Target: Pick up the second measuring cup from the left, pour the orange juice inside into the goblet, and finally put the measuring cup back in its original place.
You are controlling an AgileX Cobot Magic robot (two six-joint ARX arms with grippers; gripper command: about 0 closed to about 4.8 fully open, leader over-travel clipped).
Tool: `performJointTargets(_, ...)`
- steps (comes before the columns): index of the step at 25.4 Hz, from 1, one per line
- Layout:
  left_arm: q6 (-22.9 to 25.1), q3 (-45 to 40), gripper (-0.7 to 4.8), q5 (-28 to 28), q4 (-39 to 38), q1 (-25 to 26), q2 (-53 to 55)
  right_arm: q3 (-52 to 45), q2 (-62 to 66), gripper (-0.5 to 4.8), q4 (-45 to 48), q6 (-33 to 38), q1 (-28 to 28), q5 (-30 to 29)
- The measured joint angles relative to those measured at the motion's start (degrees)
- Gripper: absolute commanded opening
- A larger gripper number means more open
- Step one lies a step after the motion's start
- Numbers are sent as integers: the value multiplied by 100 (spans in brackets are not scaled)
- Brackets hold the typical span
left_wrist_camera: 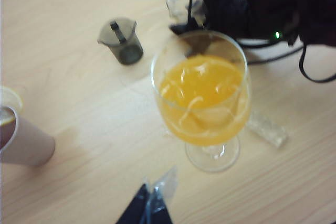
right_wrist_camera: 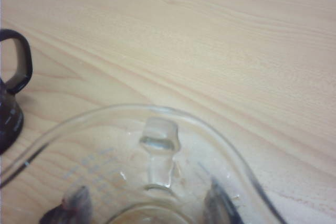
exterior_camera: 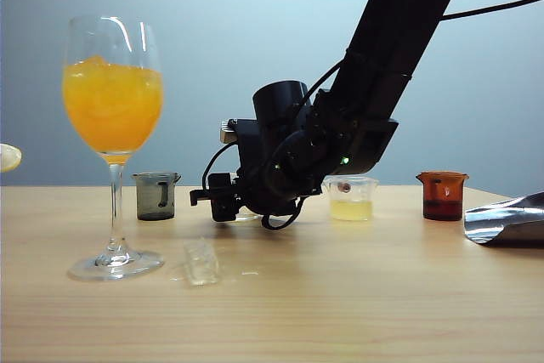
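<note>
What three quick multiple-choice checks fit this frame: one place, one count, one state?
1. In the exterior view, where is the right gripper?
A. above the goblet
B. low by the table, between the smoky grey cup and the pale yellow cup
C. beside the foil

2. How many small cups stand free on the table in the exterior view?
A. one
B. three
C. five

3. What state is the goblet in?
A. upright, holding orange juice
B. tipped over
C. upright, empty

Key:
1 B: the right gripper sits between the smoky grey cup and the pale yellow cup, closed on the second measuring cup.
2 B: grey, yellow and the reddish cup.
3 A: the goblet stands with orange juice inside; the left gripper is high above the table.
</note>
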Motion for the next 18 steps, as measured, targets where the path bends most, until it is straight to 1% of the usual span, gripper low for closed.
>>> performJointTargets(1,-2,-9,-5,0,-44,0,9,2,-2,239,0,0,0,2)
performJointTargets(2,-2,-11,-5,-2,-83,0,11,2,-2,310,9,0,0,2)
performJointTargets(3,-2,-13,-5,-2,-125,0,15,0,0,369,26,-2,0,2)
performJointTargets(4,-2,-15,-5,-2,-155,0,15,-2,2,452,42,-2,0,4)
performJointTargets(18,0,-15,-5,-2,-188,0,15,-33,-133,454,267,144,-11,4)
